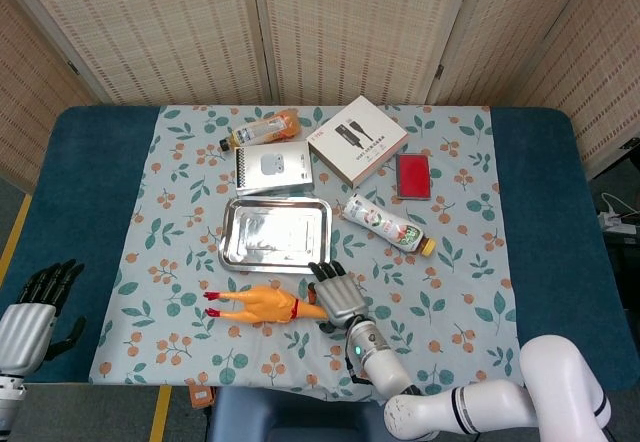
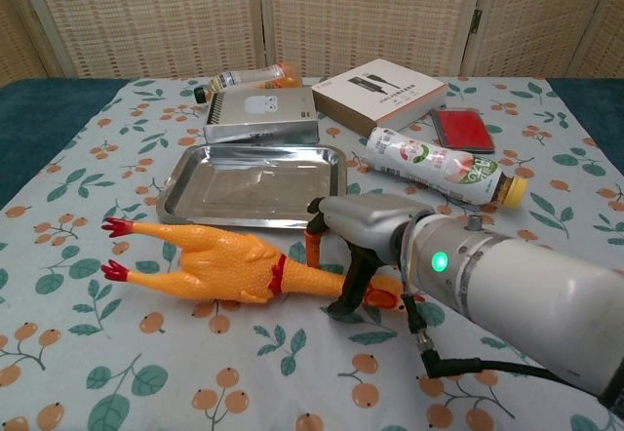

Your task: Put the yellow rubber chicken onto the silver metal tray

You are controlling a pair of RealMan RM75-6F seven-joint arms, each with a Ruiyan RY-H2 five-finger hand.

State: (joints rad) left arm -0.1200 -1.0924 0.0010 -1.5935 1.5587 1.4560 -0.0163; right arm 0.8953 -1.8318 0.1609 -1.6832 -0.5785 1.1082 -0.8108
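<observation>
The right hand [image 2: 353,241] arches over the neck of the yellow rubber chicken [image 2: 219,261] near the table's front edge, fingers spread and curved down on either side of it; whether they grip it cannot be told. The chicken lies flat on the cloth, head toward the right, just in front of the silver metal tray [image 2: 190,185]. The left hand [image 1: 35,307] hangs spread and empty off the front-left corner.

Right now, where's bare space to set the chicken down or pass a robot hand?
The tray is bare inside. Open cloth lies left of the tray and chicken, and right of the bottle. Crowded: the back row, notebook, box, and the right robot hand at the chicken's neck.
</observation>
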